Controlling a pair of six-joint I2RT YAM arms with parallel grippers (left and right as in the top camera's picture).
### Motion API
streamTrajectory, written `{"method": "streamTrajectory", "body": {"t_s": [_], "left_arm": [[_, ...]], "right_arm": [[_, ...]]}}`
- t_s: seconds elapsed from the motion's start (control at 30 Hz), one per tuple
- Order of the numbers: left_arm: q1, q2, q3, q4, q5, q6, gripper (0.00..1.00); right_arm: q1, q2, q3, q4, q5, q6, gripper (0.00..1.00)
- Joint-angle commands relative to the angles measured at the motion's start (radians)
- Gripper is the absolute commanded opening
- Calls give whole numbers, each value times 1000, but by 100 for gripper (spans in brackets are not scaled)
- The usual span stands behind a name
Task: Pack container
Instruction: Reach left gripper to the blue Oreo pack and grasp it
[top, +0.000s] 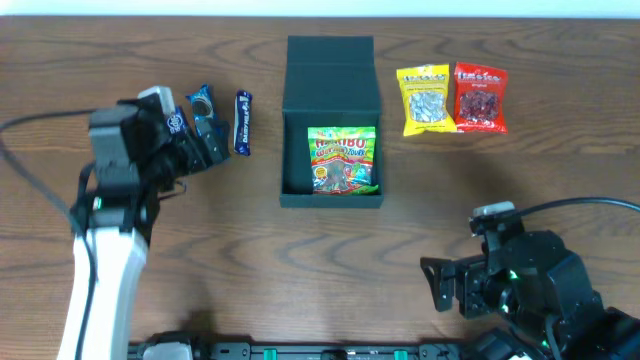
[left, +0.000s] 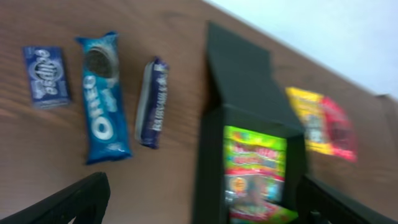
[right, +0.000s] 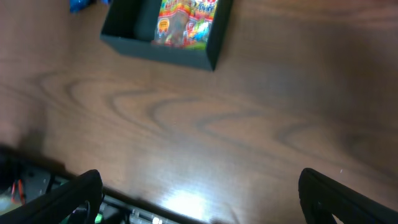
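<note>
Left gripper (left: 205, 208) and right gripper (right: 205, 202) both gape wide, holding nothing. Centre and towards the far edge of the brown wooden table (top: 300, 260) sits the dark teal-green rectangular cardboard box (top: 330, 70), flap lid laid back, a green gummy-sweet bag (top: 343, 160) lying inside. Just left lie a dark blue bar wrapper (top: 242, 122), a blue Oreo biscuit packet (left: 102, 99) and a small blue packet (left: 46, 73); to the right, a yellow seed packet (top: 427, 100) touches a red snack packet (top: 479, 98)
</note>
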Motion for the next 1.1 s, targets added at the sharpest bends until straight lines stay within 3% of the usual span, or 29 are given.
{"method": "streamTrajectory", "body": {"t_s": [0.0,0.3,0.77,1.07], "left_arm": [[-2,140,80,0,-99,84,96],[3,401,140,131,-187,145,95],[1,467,140,190,-201,122,95],[-24,628,140,214,-201,77,100]], "right_arm": [[6,-3,13,20,46,-16,99],[6,-3,13,66,64,-15,99],[6,-3,13,64,57,-11,99],[6,-3,13,65,57,-11,99]]}}
